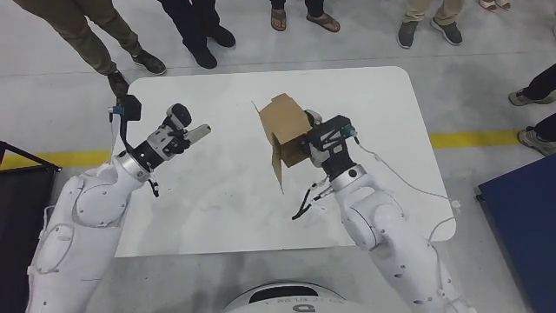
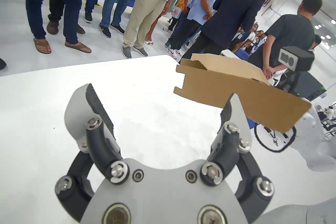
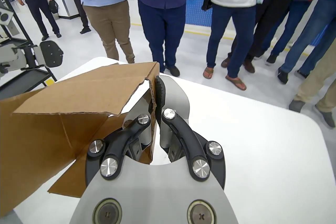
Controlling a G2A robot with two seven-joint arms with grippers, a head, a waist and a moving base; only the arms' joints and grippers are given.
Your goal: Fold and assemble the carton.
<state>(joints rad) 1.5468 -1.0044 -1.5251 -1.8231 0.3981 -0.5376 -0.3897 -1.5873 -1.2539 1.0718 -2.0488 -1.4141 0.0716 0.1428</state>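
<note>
A brown cardboard carton, partly opened with loose flaps, is held up over the middle of the white table. My right gripper is shut on the carton's wall, one finger inside and one outside. The right wrist view shows the gripper pinching the torn cardboard edge. My left gripper hovers over the table's left part, open and empty, pointing toward the carton. In the left wrist view its fingers stand wide apart, with the carton farther off beyond them.
Several people stand on the floor around the table's far side. A blue panel is off the right edge, a dark frame off the left. A cable runs along the right arm.
</note>
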